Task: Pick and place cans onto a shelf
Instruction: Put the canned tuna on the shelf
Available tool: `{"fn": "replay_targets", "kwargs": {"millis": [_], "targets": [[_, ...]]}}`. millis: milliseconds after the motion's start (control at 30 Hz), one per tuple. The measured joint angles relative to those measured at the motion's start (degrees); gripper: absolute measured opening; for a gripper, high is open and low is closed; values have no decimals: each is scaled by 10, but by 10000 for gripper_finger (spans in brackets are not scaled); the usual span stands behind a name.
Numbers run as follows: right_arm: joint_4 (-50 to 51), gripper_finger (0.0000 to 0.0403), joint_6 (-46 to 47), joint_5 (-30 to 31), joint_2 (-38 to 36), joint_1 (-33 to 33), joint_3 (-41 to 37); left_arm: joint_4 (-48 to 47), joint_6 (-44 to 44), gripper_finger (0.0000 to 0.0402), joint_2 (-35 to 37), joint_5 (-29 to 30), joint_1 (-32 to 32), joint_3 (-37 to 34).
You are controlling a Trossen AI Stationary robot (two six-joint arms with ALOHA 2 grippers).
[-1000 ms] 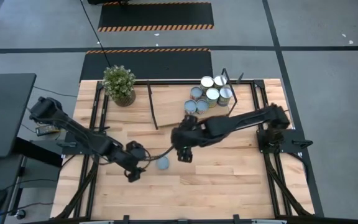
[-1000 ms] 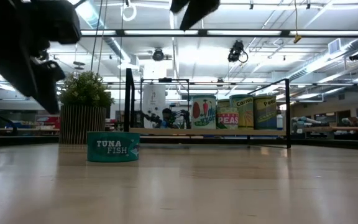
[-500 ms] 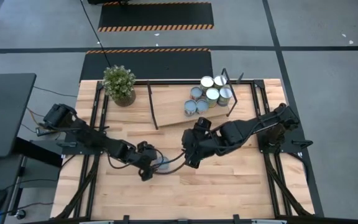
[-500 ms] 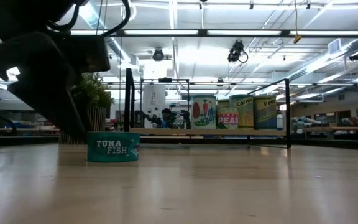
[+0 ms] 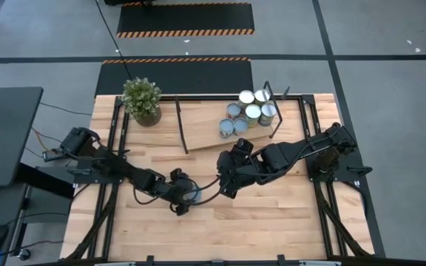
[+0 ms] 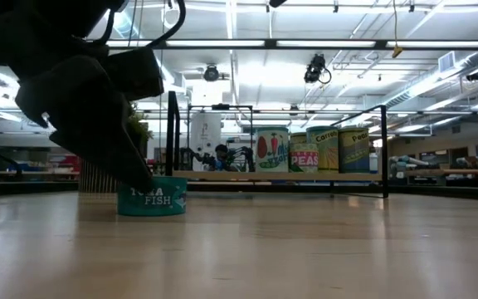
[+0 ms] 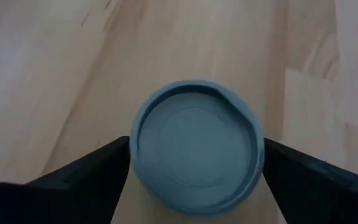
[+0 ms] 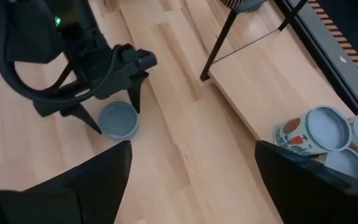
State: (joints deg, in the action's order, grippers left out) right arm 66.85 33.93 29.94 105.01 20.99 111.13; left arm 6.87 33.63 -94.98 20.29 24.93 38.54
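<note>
Since a second ago the left end effector [image 5: 186, 196] has travelled across the worktop [image 5: 272, 222] and come down around the tuna can [image 7: 196, 147], while the right arm has drawn back from the middle toward its own side. In the left wrist view the flat blue-grey can sits between the two dark fingers [image 7: 86, 177], which are spread wide with a finger on each side; whether they touch its wall cannot be told. From table height the can's teal label reading "TUNA FISH" shows partly behind the dark mass of the left end effector, and the can stands on the worktop. The right wrist view looks across at this same can with the left fingers straddling it. The right end effector [image 5: 226, 188] hangs just beside it toward the right side, its fingers [image 8: 82, 186] apart and holding nothing. Farther back, the shelf [image 5: 205, 133] lies on the worktop, a light board in a thin black wire frame, with a cluster of cans [image 5: 248, 111] at its right end, their labels showing peas and corn in the low view. A potted plant [image 5: 141, 100] stands near the far left corner.
</note>
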Motion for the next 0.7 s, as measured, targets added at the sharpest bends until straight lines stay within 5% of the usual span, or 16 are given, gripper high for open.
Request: {"fn": "replay_targets", "kwargs": {"millis": [400,700], "targets": [[8,348,4,0,0,0,0,29,2,337,-26,-3,-2,0],[96,348,41,13,-21,-2,1,-9,12,286,-26,-101,-53,46]]}}
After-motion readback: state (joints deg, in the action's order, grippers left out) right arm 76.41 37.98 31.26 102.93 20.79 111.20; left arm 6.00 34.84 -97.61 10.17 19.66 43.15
